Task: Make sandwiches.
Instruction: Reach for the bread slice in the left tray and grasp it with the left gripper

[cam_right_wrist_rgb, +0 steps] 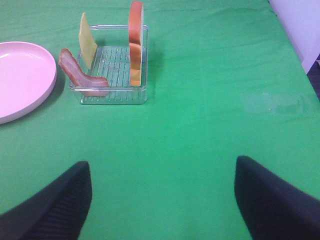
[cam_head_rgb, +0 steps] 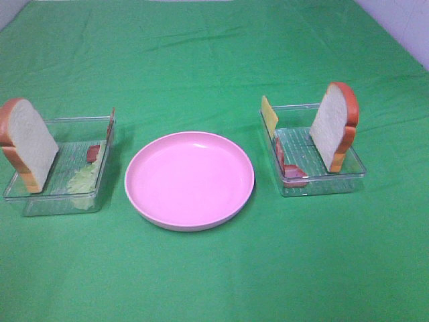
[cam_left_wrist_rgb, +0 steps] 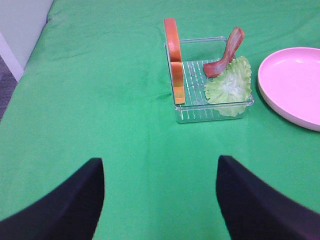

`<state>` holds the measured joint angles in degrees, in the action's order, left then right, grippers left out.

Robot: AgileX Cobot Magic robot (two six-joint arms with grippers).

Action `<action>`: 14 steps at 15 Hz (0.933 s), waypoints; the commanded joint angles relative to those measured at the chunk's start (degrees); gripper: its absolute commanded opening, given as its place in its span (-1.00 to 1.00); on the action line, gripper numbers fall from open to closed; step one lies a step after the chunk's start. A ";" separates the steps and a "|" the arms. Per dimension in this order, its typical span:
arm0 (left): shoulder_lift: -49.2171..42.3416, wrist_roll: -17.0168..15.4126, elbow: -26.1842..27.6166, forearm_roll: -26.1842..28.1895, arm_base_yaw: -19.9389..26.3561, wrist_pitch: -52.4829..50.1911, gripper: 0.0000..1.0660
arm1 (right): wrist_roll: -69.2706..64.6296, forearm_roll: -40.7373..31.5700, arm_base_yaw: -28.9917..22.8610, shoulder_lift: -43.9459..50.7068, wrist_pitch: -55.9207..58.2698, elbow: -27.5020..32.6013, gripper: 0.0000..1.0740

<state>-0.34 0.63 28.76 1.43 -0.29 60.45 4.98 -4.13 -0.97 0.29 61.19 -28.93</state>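
The sandwich parts lie apart in two clear trays. The left tray [cam_head_rgb: 40,201] holds an upright bread slice [cam_head_rgb: 28,143], pale green lettuce [cam_head_rgb: 85,180] and a bacon strip [cam_head_rgb: 94,152]; these show in the left wrist view as bread [cam_left_wrist_rgb: 173,60], lettuce [cam_left_wrist_rgb: 229,86] and bacon [cam_left_wrist_rgb: 227,52]. The right tray [cam_head_rgb: 322,184] holds an upright bread slice [cam_head_rgb: 333,124], a yellow cheese slice [cam_head_rgb: 269,115] and bacon [cam_head_rgb: 289,168]; the right wrist view shows bread [cam_right_wrist_rgb: 135,42], cheese [cam_right_wrist_rgb: 88,47] and bacon [cam_right_wrist_rgb: 80,75]. My left gripper [cam_left_wrist_rgb: 160,200] and right gripper [cam_right_wrist_rgb: 162,200] are open, empty, well back from the trays.
A round pink plate [cam_head_rgb: 190,178] sits between the trays on the green cloth; its rim shows in the left wrist view [cam_left_wrist_rgb: 292,85] and the right wrist view [cam_right_wrist_rgb: 22,75]. A pale wall lies at the cloth's far right corner [cam_head_rgb: 402,23].
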 commanded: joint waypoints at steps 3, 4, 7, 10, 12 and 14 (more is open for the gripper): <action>-0.46 0.06 -0.11 0.52 0.23 -0.52 0.17 | 0.80 -0.06 0.23 0.86 -0.52 -0.06 0.39; -0.46 0.06 -0.11 0.52 0.23 -0.52 0.17 | 0.80 -0.06 0.23 0.86 -0.52 -0.06 0.39; -0.46 0.06 -0.11 0.52 0.23 -0.52 0.17 | 0.80 -0.06 0.23 0.86 -0.52 -0.06 0.39; -0.46 0.06 -0.11 0.52 0.23 -0.52 0.17 | 0.80 -0.06 0.23 0.86 -0.52 -0.06 0.39; -0.46 0.06 -0.11 0.52 0.23 -0.52 0.17 | 0.80 -0.06 0.23 0.86 -0.52 -0.06 0.39; -0.46 0.06 -0.11 0.52 0.23 -0.52 0.17 | 0.80 -0.06 0.23 0.86 -0.52 -0.06 0.39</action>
<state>-0.34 0.63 28.76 1.43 -0.29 60.45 4.98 -4.13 -0.97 0.29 61.19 -28.93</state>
